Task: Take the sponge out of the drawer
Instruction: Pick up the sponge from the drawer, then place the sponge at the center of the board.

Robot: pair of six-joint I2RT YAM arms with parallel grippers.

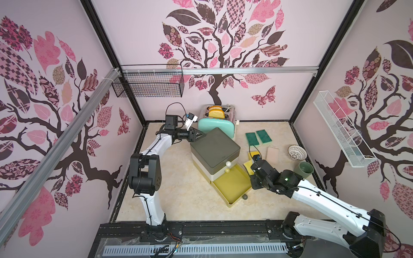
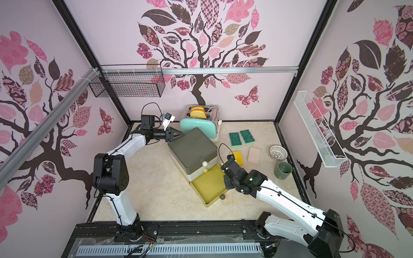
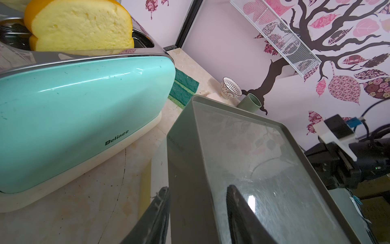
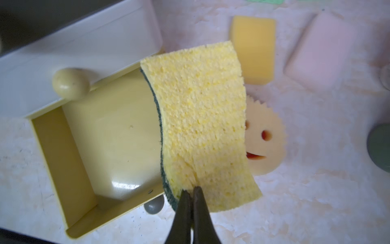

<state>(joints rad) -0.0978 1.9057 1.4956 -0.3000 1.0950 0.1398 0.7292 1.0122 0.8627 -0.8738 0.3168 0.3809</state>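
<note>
Nearest the bench's front edge, the right tool (image 4: 191, 190) is clamped on one end of the sponge (image 4: 200, 118), yellow and porous with a dark green scrub layer, hanging over the open yellow drawer's (image 4: 101, 135) side wall and hiding part of a smiley sponge (image 4: 268, 139). Toward the back edge, the left tool (image 3: 196, 202) grips the cabinet's grey lid (image 3: 263, 160) at its corner; the tips are in sight, spread apart.

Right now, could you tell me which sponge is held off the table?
The yellow sponge with the green backing, pinched by the right gripper; the others lie flat.
</note>
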